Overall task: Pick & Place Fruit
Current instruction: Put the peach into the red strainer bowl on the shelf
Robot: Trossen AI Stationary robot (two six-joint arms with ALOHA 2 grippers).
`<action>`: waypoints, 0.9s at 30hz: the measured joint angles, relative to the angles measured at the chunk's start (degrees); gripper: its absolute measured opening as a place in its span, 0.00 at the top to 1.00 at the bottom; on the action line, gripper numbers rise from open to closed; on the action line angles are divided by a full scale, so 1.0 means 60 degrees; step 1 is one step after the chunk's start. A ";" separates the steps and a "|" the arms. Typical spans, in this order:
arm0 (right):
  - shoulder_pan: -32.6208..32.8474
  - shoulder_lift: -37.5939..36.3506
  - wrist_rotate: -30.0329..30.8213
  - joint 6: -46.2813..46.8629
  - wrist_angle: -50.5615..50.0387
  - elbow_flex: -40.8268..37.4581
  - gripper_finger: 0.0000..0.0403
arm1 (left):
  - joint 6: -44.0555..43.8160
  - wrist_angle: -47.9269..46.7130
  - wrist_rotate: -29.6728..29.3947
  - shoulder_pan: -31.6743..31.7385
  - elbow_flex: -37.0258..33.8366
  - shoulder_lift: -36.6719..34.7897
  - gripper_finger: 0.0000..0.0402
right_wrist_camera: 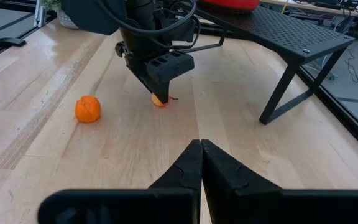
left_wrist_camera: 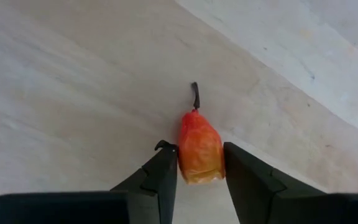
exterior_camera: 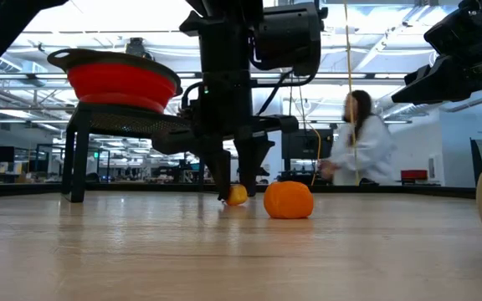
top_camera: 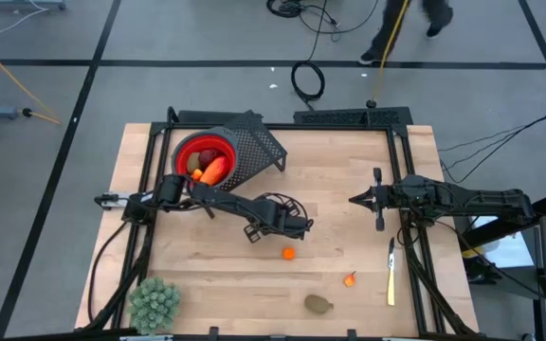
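- Your left pincer [left_wrist_camera: 199, 171] is standing low over the middle of the wooden surface [top_camera: 339, 170], its two fingers bracketing a small red-orange fruit piece [left_wrist_camera: 199, 148] with a dark stem; the fingers are sitting right at its sides, but whether they are already pinching it firmly is hard to tell.
- Be finishing the squeeze gently and centring the piece between the fingers before you are lifting; it looks smooth and narrow, so it could be slipping out sideways.
- Be rising straight up once the hold feels sure, then carrying toward the red bowl [top_camera: 207, 152] on the black stand [top_camera: 259, 142], where an orange piece and others are already lying.
- Be minding the round orange fruit [top_camera: 288, 253] just beside your left pincer, so you are not knocking it away.
- Your right pincer [right_wrist_camera: 201, 163] is waiting pressed together, empty, at the right side of the surface.
- Another small orange bit [top_camera: 350, 278] and a brownish-green oval [top_camera: 318, 304] are lying near the front edge.
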 joint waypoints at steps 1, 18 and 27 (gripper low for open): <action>0.0000 0.0000 0.0000 -0.0002 0.0000 0.0000 1.00 | -0.0065 -0.0003 0.0001 -0.0026 0.0000 0.0000 0.69; 0.0000 -0.0004 0.0004 0.0006 0.0002 0.0000 1.00 | -0.1053 0.0441 -0.1333 -0.1587 0.0004 -0.1776 0.69; 0.0000 -0.0004 0.0016 0.0071 0.0030 0.0000 1.00 | -0.0021 0.1155 -0.1880 -0.2299 0.0004 -0.2598 0.69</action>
